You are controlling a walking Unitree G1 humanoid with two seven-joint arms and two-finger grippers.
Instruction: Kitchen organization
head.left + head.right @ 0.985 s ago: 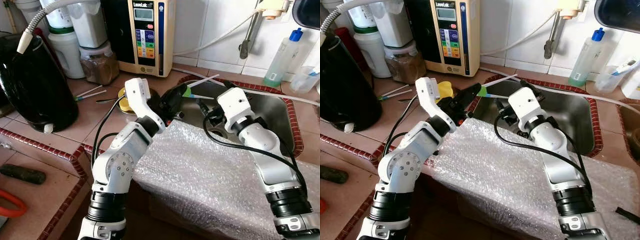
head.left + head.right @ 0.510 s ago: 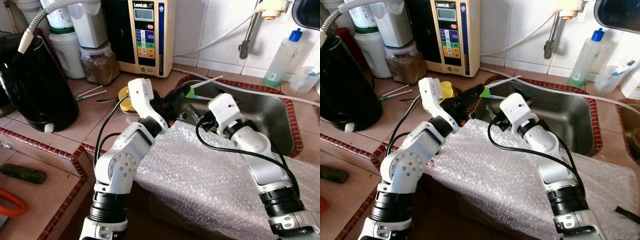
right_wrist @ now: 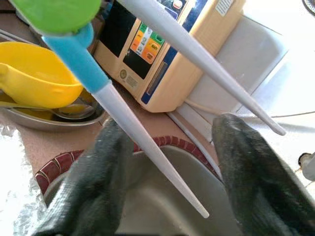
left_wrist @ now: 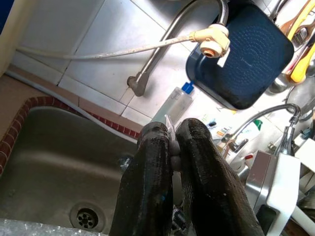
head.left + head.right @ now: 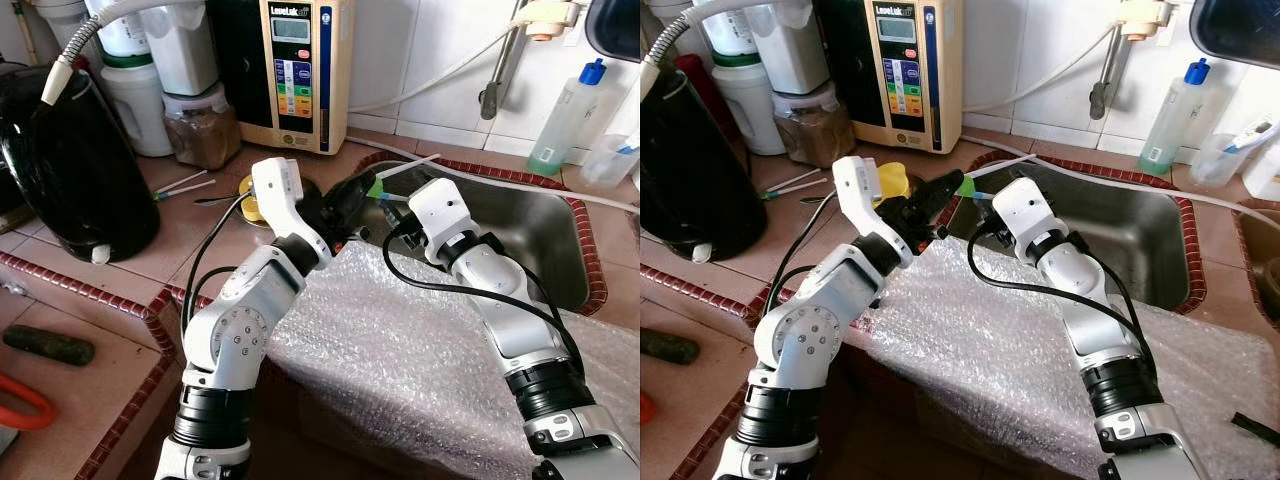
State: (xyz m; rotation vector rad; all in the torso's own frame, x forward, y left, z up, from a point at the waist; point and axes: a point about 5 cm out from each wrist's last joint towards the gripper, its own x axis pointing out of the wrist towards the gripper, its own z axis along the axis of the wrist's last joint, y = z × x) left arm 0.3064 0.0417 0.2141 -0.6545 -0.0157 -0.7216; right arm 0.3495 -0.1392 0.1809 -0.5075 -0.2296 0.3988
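Observation:
My left gripper point(image 5: 352, 193) is shut on a pair of white sticks point(image 5: 402, 168) with a green cap point(image 5: 962, 185) and a blue sleeve point(image 3: 74, 51), held over the left rim of the steel sink point(image 5: 545, 225). In the left wrist view the black fingers point(image 4: 152, 162) press together on a thin white piece. My right gripper point(image 5: 392, 212) is open just beyond the left one, by the sticks' free ends. In the right wrist view its two fingers point(image 3: 103, 172) stand on either side of the blue-sleeved stick point(image 3: 138, 147), not touching it.
Bubble wrap point(image 5: 400, 340) covers the counter edge under both arms. A yellow cup point(image 5: 248, 205) in a metal dish sits behind the left arm. A water machine point(image 5: 300, 60), jars point(image 5: 200, 125) and a black appliance point(image 5: 70, 170) line the back left. A blue-capped bottle point(image 5: 565, 115) stands behind the sink.
My right gripper has moved slightly left, near the free ends of the sticks. The left gripper has kept its hold and hardly shifted.

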